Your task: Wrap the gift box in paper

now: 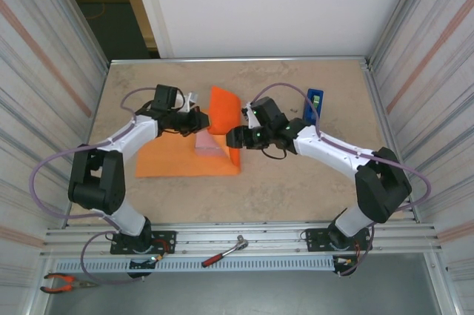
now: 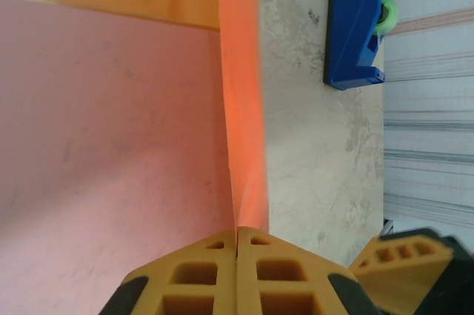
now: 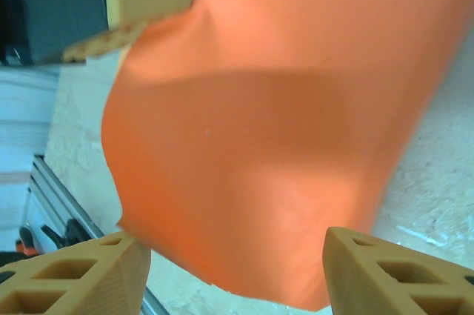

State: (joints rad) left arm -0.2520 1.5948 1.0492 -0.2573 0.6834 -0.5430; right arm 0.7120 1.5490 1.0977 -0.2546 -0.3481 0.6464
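Mottled beige worktop (image 1: pixel 296 181), striped, cloth-like walls (image 1: pixel 52 48) on both sides, white panel (image 1: pixel 274 4) behind.

Position: the paper (image 1: pixel 185 158) lies flat left of centre, nearer the left edge than the right. Its far right part stands up as a flap. The gift box (image 1: pixel 209 143) sits on the sheet's right portion, just beside that flap, with its pink top uncovered.

Grip, left gripper (image 2: pixel 237 230): fingers pressed together, pinching the flap's edge. Judged purpose: to hold the sheet up against the box's side.

Grip, right gripper (image 3: pixel 233 244): fingers spread, with the flap hanging between them and neither finger visibly touching it. Judged: the left pinch alone bears the sheet.

The blue tape dispenser (image 2: pixel 357 27) stands well apart toward the far right corner.

Step judged: folding the first side over the box. Risk: a thin sheet held at one point may slip or crease.
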